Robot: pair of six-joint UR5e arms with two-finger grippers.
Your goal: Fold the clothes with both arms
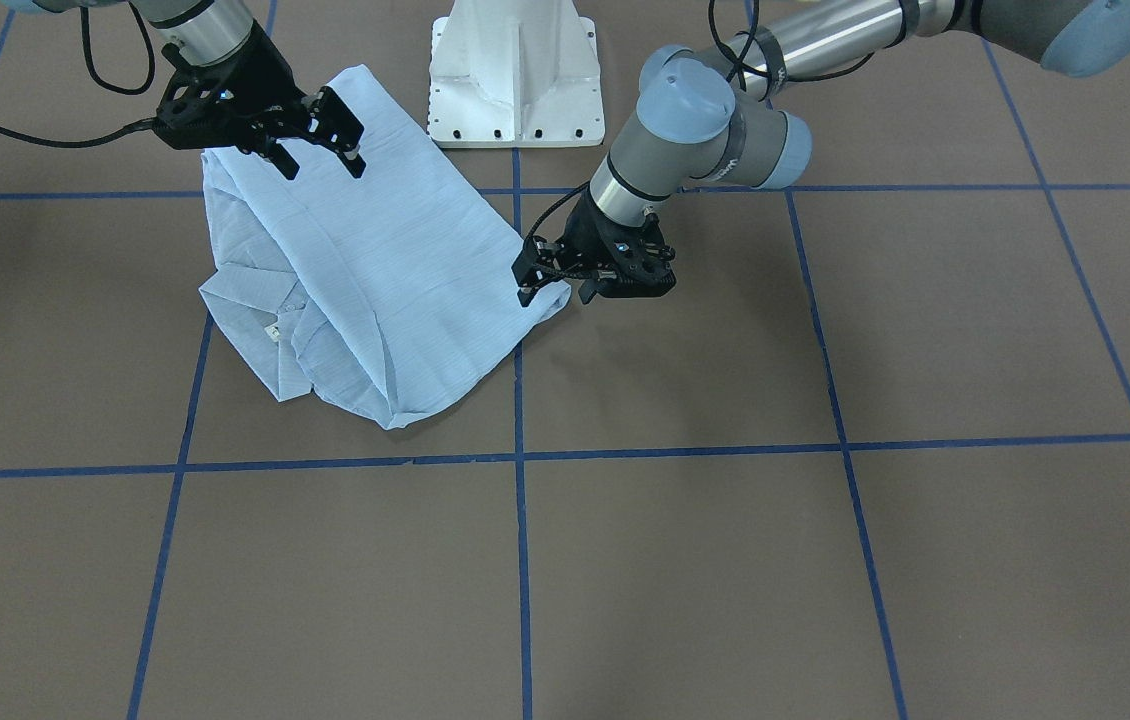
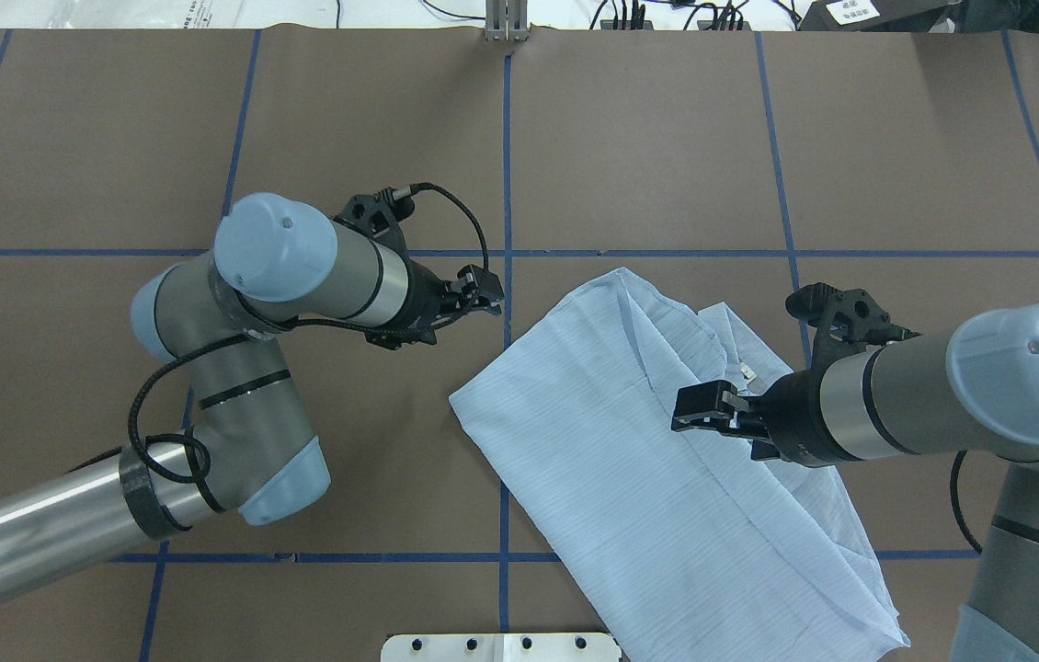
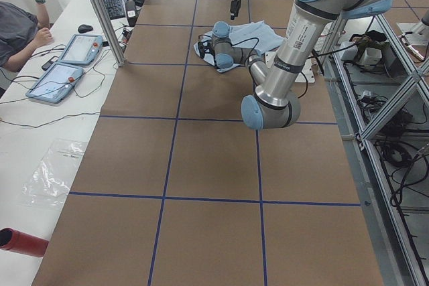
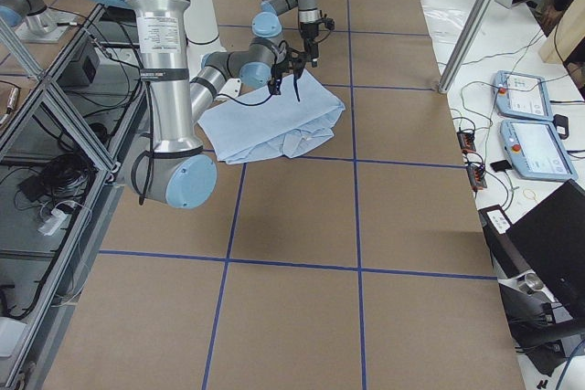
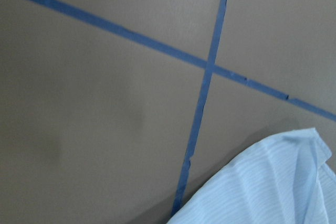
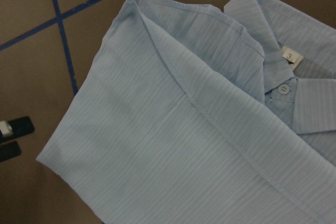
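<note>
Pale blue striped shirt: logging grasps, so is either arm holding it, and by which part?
Nothing is held. The pale blue striped shirt lies free; the right arm has its jaws open above it, the left arm beside it.

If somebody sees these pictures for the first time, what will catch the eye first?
First the pale blue shirt, lying partly folded on the brown table with its blue tape grid, near the white pedestal. Then the two black grippers, both open: the right gripper hangs over the shirt, the left gripper sits at the shirt's corner by the middle tape line.
</note>
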